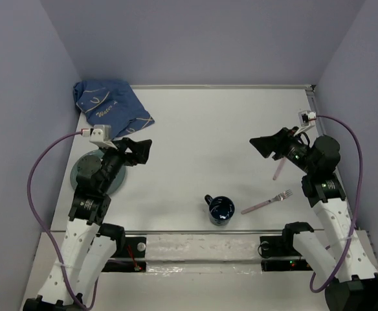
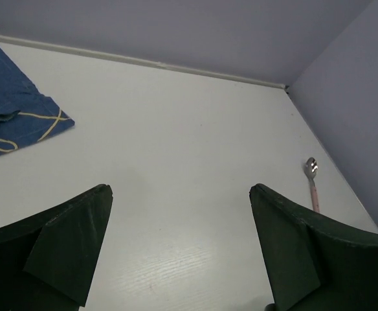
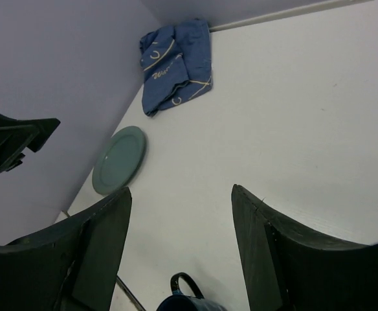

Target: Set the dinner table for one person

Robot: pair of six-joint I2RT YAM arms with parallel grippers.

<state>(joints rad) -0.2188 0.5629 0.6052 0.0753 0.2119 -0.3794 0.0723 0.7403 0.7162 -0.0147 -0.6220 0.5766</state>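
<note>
Dinner table [image 1: 195,142], plain matte white, within three pale lilac walls [image 1: 202,39]

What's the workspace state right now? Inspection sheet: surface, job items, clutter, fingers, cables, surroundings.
Surface: large white rectangular tabletop, middle bare.
Job's things: blue cloth placemat crumpled at far left corner; round pale green plate at left edge, partly under the left arm; dark blue mug near front centre; pink-handled metal fork right of it; pink-handled metal spoon near the right wall.
Clutter: nothing seen.
Grippers: left gripper and right gripper, fingers open, empty.
Cables: purple cables loop outside each arm.
Surroundings: plain lilac walls.
</note>
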